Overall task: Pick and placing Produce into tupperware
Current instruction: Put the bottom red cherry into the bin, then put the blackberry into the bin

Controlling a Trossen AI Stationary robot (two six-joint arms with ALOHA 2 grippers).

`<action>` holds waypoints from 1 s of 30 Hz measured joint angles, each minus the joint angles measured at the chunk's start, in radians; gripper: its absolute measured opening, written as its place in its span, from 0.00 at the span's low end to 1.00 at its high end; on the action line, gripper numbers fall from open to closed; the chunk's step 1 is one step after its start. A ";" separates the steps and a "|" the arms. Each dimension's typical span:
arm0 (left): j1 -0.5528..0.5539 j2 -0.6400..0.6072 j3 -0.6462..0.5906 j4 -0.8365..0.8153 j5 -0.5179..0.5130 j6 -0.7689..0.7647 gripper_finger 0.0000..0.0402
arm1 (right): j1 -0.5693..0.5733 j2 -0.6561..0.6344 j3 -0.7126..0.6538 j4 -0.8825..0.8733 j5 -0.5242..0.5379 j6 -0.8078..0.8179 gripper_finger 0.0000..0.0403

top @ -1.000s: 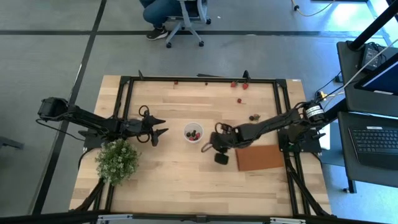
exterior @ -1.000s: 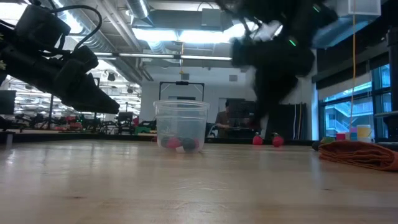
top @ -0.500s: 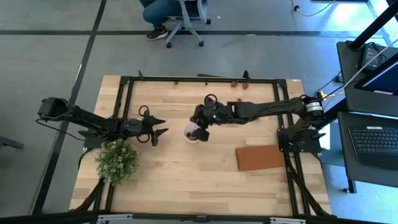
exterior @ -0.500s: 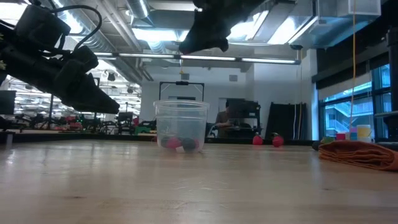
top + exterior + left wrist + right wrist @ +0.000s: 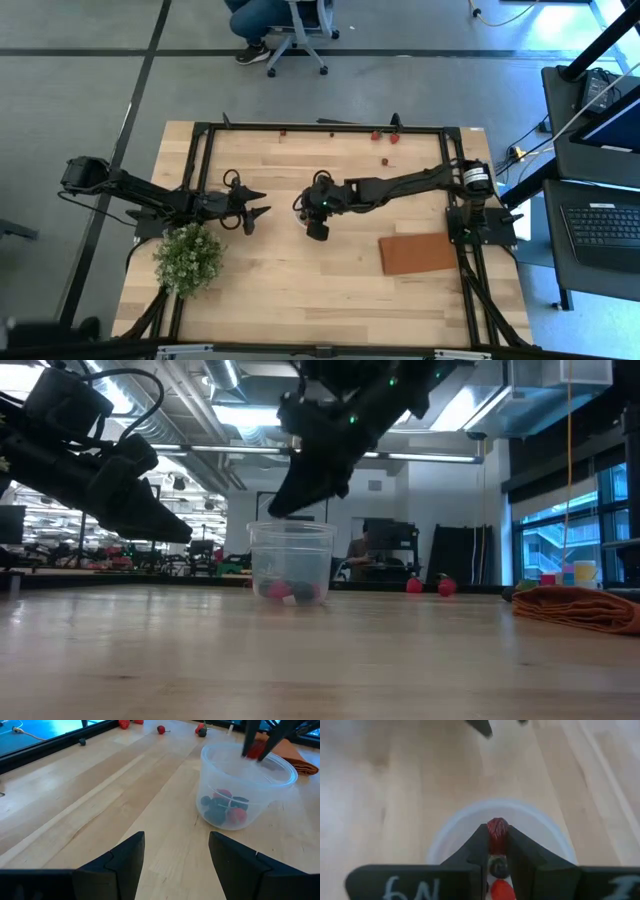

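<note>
While the right gripper (image 5: 497,836) hangs just above the tupperware (image 5: 246,785) near the middle of the tabletop (image 5: 290,270), pinching one red berry (image 5: 497,829), several berries (image 5: 225,808) already lie inside. A few red pieces (image 5: 384,161) remain near the far edge. The left gripper (image 5: 256,210) waits spread beside the cup.

We count one cup (image 5: 305,212), one brown mat (image 5: 418,253), and one leafy bush (image 5: 188,258). We see two arms. Four loose berries (image 5: 385,160) lie along the table's (image 5: 300,290) far edge.
</note>
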State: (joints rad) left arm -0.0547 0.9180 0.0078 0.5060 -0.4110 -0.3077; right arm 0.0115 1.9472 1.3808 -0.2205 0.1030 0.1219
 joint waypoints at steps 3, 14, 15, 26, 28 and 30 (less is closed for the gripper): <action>0.000 0.000 0.000 0.000 0.000 -0.003 0.53 | -0.001 0.024 0.000 -0.004 0.001 0.002 0.14; 0.000 0.000 0.000 0.000 0.000 -0.004 0.53 | -0.001 0.032 0.000 -0.017 0.001 0.026 0.15; 0.000 0.000 0.000 0.000 0.000 -0.004 0.53 | -0.001 0.032 0.000 -0.018 0.001 0.026 0.17; 0.000 0.000 0.000 0.000 0.000 -0.004 0.53 | -0.003 0.025 0.000 -0.034 0.001 0.031 0.39; 0.000 0.000 0.000 0.000 0.000 -0.004 0.53 | -0.003 0.014 0.010 -0.052 0.001 0.031 0.41; 0.000 0.000 0.000 0.000 0.000 -0.004 0.53 | -0.003 -0.010 0.033 -0.122 0.001 0.031 0.42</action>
State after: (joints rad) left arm -0.0547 0.9180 0.0078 0.5060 -0.4107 -0.3115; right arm 0.0086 1.9369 1.4134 -0.3430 0.1040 0.1528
